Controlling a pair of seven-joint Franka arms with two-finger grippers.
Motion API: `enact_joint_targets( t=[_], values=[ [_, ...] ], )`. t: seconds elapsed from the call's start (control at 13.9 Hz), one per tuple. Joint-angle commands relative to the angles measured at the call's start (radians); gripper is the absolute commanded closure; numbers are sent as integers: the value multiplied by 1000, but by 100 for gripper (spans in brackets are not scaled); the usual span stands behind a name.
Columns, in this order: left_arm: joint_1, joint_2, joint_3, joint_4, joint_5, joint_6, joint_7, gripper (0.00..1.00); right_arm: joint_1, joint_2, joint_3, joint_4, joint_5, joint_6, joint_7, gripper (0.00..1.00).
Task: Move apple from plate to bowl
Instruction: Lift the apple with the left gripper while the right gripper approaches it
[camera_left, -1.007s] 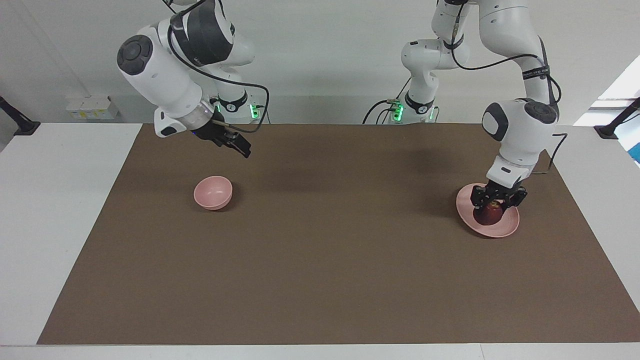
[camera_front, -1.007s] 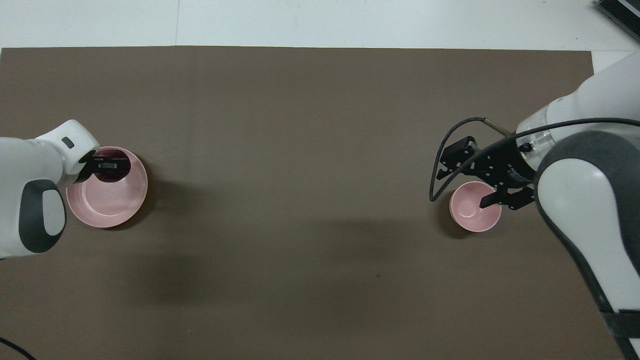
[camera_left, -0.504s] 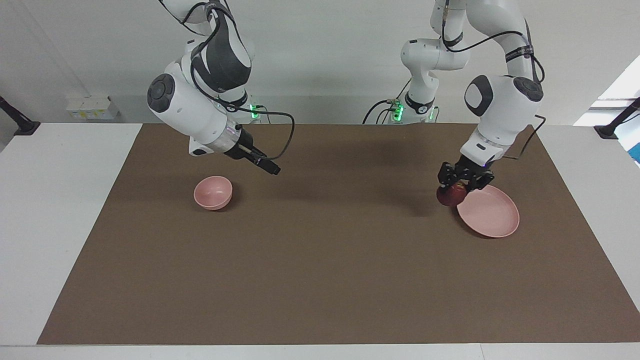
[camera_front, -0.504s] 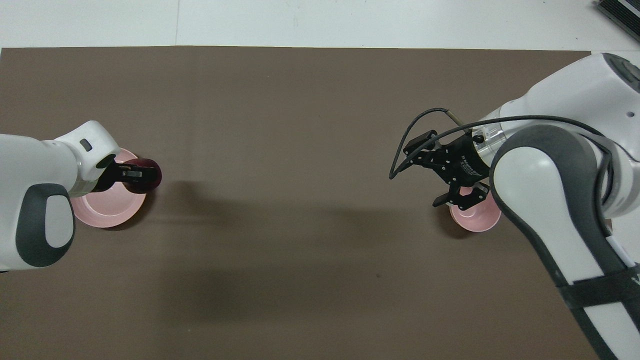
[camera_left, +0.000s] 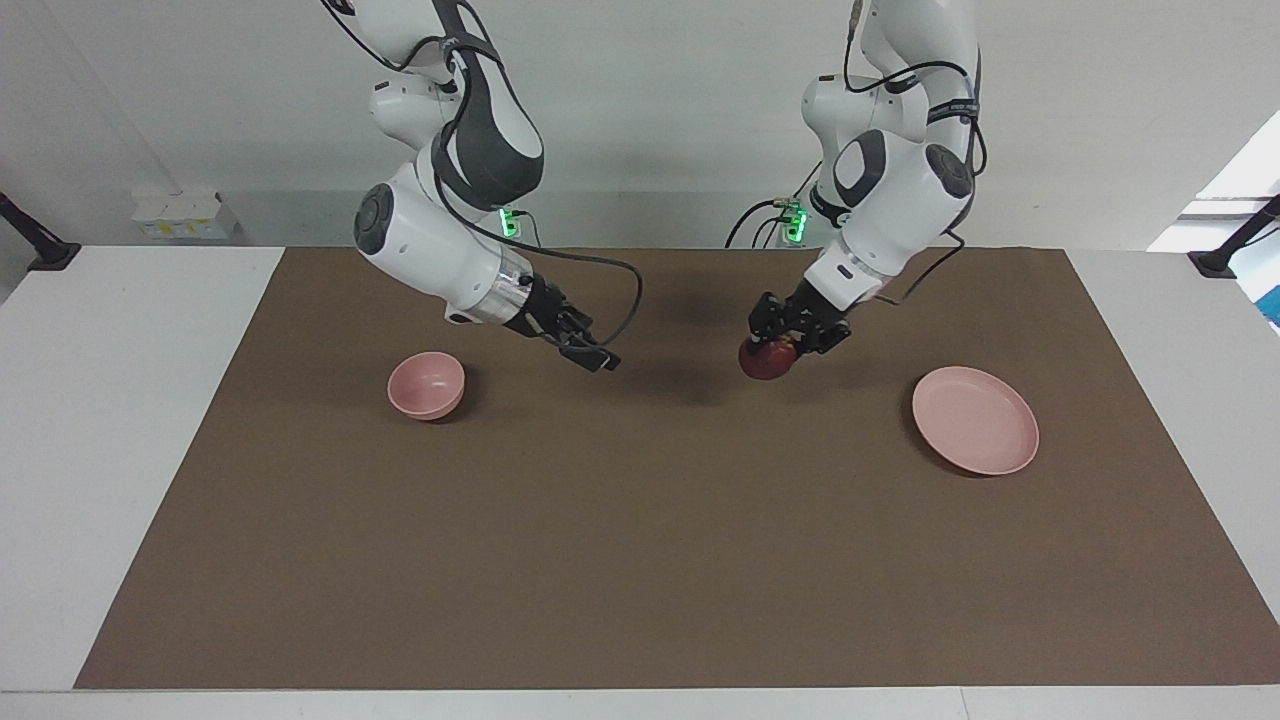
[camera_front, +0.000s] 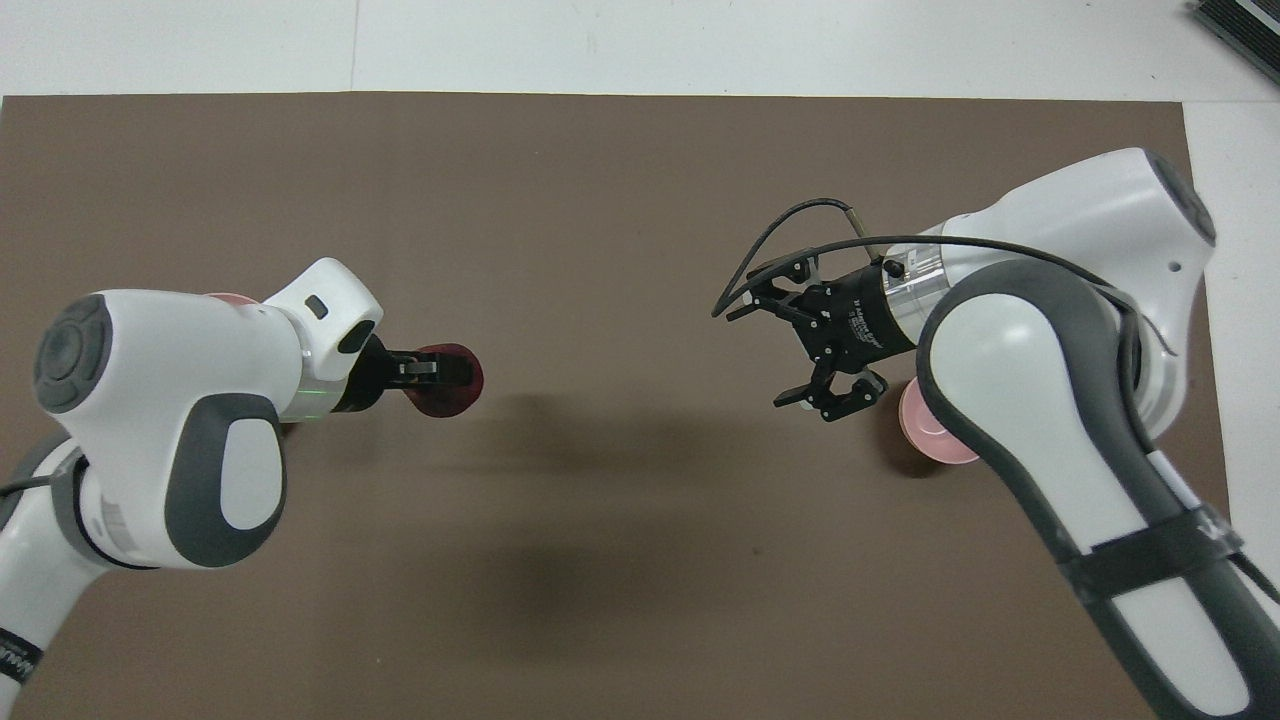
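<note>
My left gripper (camera_left: 775, 345) is shut on the dark red apple (camera_left: 765, 364) and holds it in the air over the brown mat, between plate and bowl. In the overhead view the left gripper (camera_front: 440, 368) and apple (camera_front: 452, 386) show too. The pale pink plate (camera_left: 975, 433) lies bare toward the left arm's end; overhead only a sliver of the plate (camera_front: 228, 298) shows past the arm. The small pink bowl (camera_left: 427, 385) stands toward the right arm's end, half hidden in the overhead view (camera_front: 925, 432). My right gripper (camera_left: 588, 352) is open and empty, over the mat beside the bowl, and also shows overhead (camera_front: 770, 355).
A brown mat (camera_left: 640, 540) covers most of the white table (camera_left: 120, 400). A small white box (camera_left: 178, 214) sits by the wall past the right arm's end.
My left gripper lifted the apple off the plate and carried it toward the middle of the mat. My right arm swung from over the bowl toward the middle, gripper still open.
</note>
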Motion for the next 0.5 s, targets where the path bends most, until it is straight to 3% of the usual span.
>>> enact_joint_targets(
  t=[0.0, 0.43],
  values=[
    [-7, -29, -82, -20, -88, 126, -76, 100, 7, 28, -1, -13, 90, 39, 23, 0],
    [-4, -3, -201, -9, -223, 400, -82, 100, 30, 34, 1, -28, 117, 18, 29, 0]
  ],
)
